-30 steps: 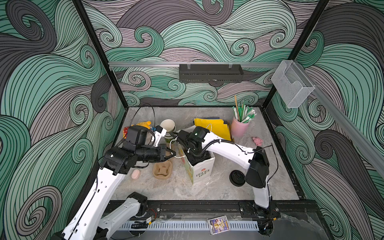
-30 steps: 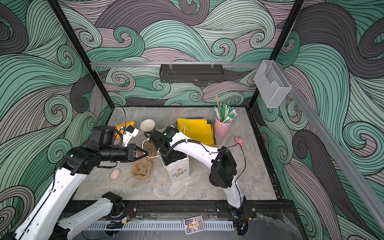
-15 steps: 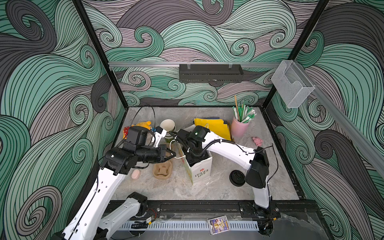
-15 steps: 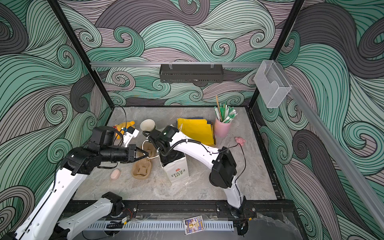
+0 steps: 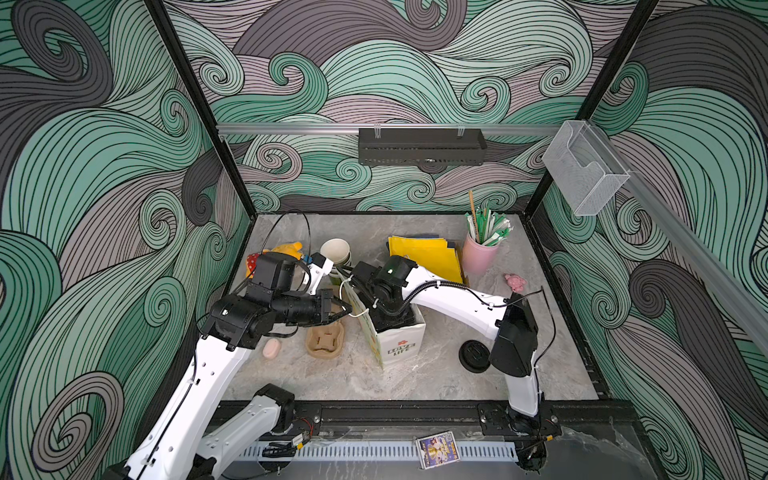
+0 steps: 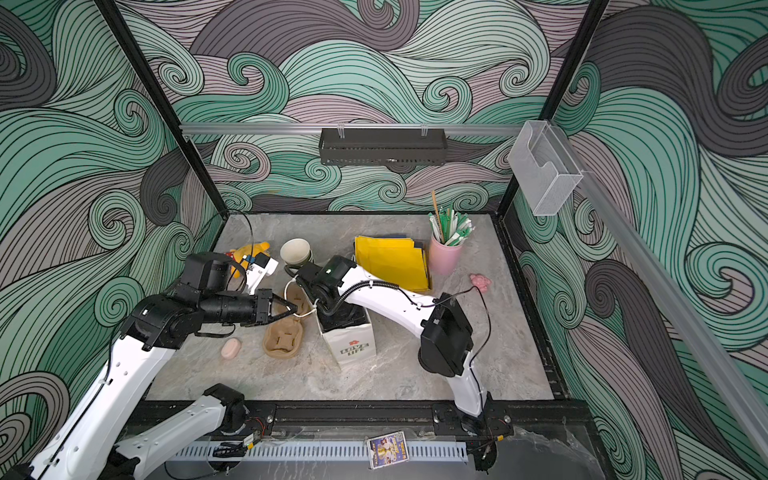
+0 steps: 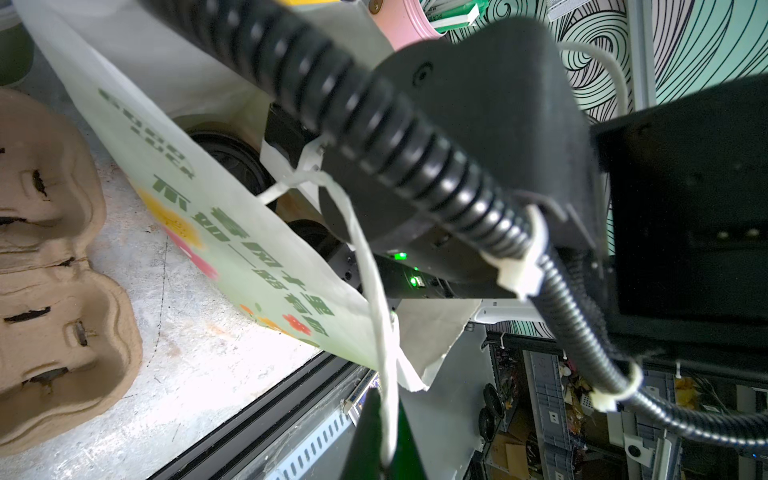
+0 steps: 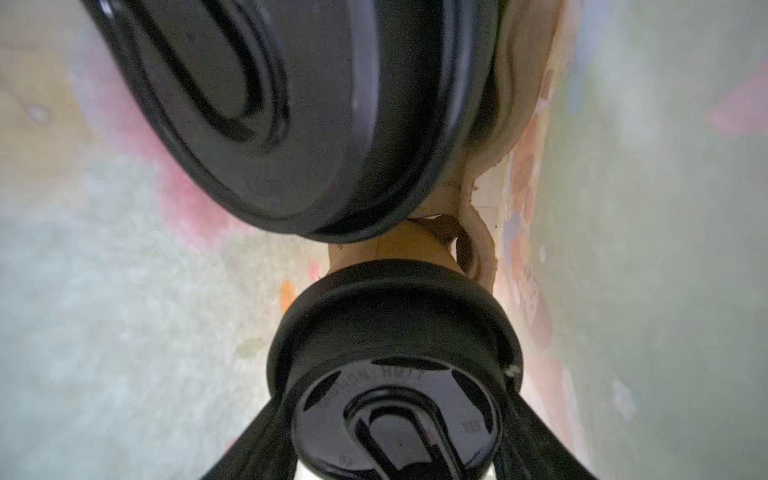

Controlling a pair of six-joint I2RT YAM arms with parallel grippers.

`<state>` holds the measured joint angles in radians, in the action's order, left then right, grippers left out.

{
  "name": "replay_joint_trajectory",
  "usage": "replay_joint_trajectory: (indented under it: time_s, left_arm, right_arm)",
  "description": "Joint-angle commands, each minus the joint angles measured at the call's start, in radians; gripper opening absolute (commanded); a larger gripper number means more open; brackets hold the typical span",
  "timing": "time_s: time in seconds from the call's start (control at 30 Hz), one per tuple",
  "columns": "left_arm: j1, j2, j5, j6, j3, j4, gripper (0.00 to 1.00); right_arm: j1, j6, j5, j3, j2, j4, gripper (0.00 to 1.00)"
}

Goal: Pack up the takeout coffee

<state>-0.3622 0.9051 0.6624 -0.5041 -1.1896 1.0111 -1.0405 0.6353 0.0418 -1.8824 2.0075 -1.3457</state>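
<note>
Both top views are showing the white paper bag (image 5: 401,347) (image 6: 353,347) standing upright about mid-tabletop (image 5: 332,386), a little toward the front edge. Left gripper (image 5: 346,309) (image 6: 293,309) is reaching in from the left side, jaws squeezed narrow and pinching the bag's white handle (image 5: 357,313). Right arm is dipping down into the bag's mouth, and its gripper is sitting hidden inside from here. Pulp cup carrier (image 5: 326,343) is lying just left of the bag, with a pink oval piece (image 5: 272,348) farther left. Loose black lid (image 5: 473,355) is lying right of the bag, toward the front-right corner. Lidless nested cups (image 5: 336,251), yellow sheets (image 5: 428,257) and a pink holder of straws (image 5: 478,257) are sitting toward the back edge

Left wrist view: dark fingers (image 7: 365,440) are clamping the handle, which is running back to the bag's green-printed side. A round black lid (image 7: 232,160) is showing within the mouth, under the right arm's black housing; cannot tell which cup it is capping

Right wrist view, inside the bag: right gripper (image 8: 397,392) is standing wide, one finger (image 8: 257,436) pressing each side of the nearer lidded cup (image 8: 395,332), tan body peeking past its rim. Farther lidded cup (image 8: 291,116) is sitting just beyond it, the two lids close together. Bag walls are blurring all around
</note>
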Motion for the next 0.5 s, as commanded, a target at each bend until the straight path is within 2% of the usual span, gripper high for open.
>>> replay_joint_trajectory:
  time_s: [0.0,0.47]
  left_arm:
    - [0.001,-0.008,-0.001,0.025,-0.010,0.011,0.00]
    - [0.002,-0.011,-0.009,0.028,-0.011,0.020,0.00]
  right_arm:
    - [-0.004,0.018,-0.055,0.027,0.034,-0.037,0.58]
    - [-0.005,0.014,-0.065,-0.077,-0.003,-0.150,0.59]
